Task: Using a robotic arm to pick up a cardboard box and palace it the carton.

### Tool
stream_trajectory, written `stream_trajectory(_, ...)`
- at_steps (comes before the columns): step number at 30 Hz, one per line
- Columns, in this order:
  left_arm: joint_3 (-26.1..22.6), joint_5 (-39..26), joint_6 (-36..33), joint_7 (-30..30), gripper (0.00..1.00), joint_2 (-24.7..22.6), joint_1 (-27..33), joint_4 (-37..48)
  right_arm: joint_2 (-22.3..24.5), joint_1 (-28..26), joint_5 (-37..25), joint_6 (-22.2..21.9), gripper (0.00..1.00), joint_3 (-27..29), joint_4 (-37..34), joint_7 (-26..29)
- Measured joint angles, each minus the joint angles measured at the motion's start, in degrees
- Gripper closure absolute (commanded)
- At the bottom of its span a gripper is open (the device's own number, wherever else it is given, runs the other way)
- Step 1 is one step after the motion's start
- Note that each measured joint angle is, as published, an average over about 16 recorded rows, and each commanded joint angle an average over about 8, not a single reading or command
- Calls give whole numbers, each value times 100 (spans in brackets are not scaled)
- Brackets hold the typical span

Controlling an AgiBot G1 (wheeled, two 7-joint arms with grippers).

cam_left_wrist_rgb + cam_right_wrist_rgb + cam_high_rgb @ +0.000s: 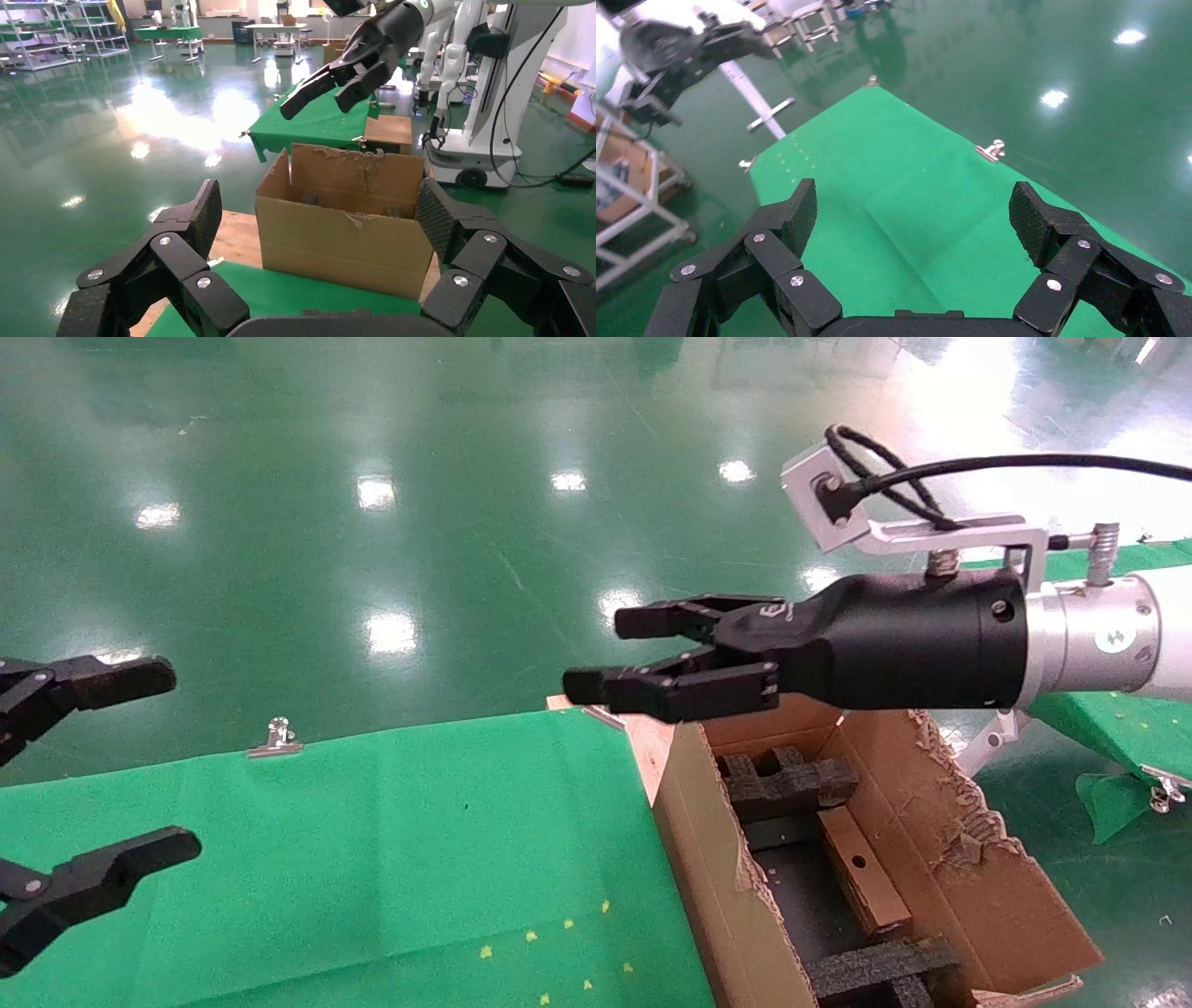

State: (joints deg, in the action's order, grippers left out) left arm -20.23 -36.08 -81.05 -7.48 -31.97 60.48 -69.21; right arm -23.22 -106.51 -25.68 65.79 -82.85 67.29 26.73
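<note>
At five o'clock, inside the carton, lies the box: light, stiff, slick-taped; we would pinch its long sides. Right pincer hovers above, spread, empty; left pincer idles agape.

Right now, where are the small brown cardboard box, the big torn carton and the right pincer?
Small flat brown cardboard box [861,873]: head view, top face beside its hole.
Large torn-flapped brown carton [694,822]: head view, left wall.
Right pincer [610,654]: head view, between fingertips.

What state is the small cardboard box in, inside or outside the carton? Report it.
Inside: the cardboard box lies flat in the carton, between foam inserts.
</note>
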Motion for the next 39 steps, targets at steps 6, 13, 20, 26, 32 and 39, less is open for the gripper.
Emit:
stream_trajectory(6, 0, 0, 0, 0, 0, 0, 0, 0, -162, 619, -223, 274, 0, 920, 87, -220)
stream_trajectory(13, 0, 0, 0, 0, 0, 0, 0, 0, -352, 1341, -483, 594, 0, 1993, 188, -477)
stream_trajectory(20, 0, 0, 0, 0, 0, 0, 0, 0, -542, 2064, -743, 914, 0, 3070, 289, -734)
stream_trajectory(26, 0, 0, 0, 0, 0, 0, 0, 0, -703, 2679, -965, 1187, 0, 3984, 375, -953)
stream_trajectory(32, 0, 0, 0, 0, 0, 0, 0, 0, -865, 3295, -1186, 1459, 0, 4899, 461, -1171)
stream_trajectory(39, 0, 0, 0, 0, 0, 0, 0, 0, -1046, 3986, -1434, 1765, 0, 5929, 557, -1416)
